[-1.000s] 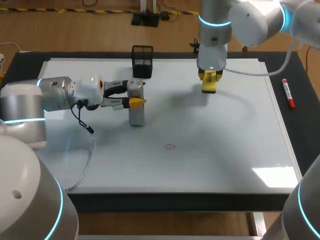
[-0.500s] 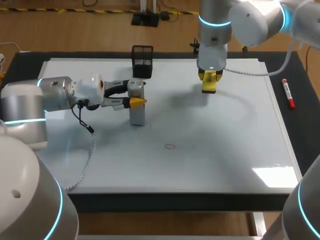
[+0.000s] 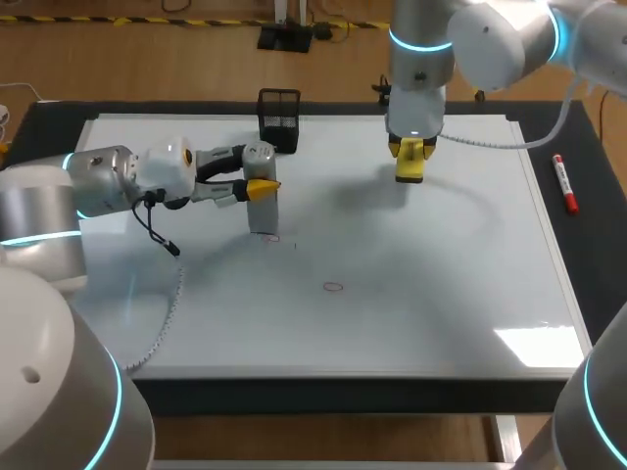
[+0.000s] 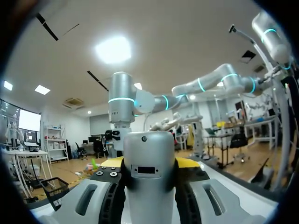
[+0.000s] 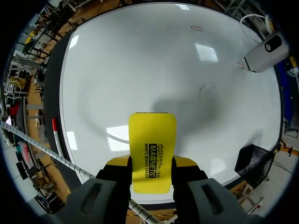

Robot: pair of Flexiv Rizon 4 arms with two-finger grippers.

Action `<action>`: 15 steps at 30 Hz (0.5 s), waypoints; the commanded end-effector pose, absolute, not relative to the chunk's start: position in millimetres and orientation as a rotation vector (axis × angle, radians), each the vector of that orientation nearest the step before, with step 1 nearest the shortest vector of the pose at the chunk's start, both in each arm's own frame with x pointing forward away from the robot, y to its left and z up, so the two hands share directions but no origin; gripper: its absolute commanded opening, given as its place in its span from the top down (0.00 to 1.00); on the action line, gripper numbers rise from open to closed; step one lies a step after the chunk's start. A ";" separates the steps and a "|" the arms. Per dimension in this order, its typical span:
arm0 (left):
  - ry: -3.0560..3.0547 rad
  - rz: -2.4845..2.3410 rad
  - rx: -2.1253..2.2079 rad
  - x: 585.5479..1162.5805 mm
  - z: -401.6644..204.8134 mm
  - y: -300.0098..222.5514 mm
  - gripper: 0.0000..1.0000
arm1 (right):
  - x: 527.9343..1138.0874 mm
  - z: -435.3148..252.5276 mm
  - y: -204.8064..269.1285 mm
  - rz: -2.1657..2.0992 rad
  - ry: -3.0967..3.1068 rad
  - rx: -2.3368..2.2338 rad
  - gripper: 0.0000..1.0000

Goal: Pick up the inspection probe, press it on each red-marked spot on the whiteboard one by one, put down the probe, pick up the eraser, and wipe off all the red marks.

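Right now your left arm comes in from the left side of the whiteboard. The left gripper is clamped on the inspection probe, a grey body standing roughly upright and held near its upper part. In the left wrist view the probe fills the gap between the two fingers, with a yellow tip pressed against each side. Its lower end stands right beside a small red mark on the board, though you cannot tell whether it touches the surface. A second red mark lies nearer the robot's side of the board, well apart from the probe. Your right arm hangs over the far part of the board. The right gripper points down, closed on the yellow eraser. The eraser sticks out ahead of the fingers and sits above the board, with its shadow on the surface below. A black mesh basket stands at the far edge of the board, just behind the probe. A red marker lies off the board on the dark table margin at the right.
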State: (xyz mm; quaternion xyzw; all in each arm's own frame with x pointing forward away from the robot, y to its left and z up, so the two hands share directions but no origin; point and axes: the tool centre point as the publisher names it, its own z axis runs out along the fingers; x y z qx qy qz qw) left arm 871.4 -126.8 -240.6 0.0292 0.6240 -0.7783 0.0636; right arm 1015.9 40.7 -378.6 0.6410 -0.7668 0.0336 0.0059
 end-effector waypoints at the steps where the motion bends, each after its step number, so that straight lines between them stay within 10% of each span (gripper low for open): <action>1: 1.873 -2.342 0.087 874.3 -230.1 -113.8 1.00 | 1016.1 -377.3 39.5 0.108 -2.397 2.009 1.00; 15: 1.806 -2.342 0.007 900.3 -212.3 -56.7 1.00 | 1016.1 -377.3 39.5 0.108 -2.397 2.009 1.00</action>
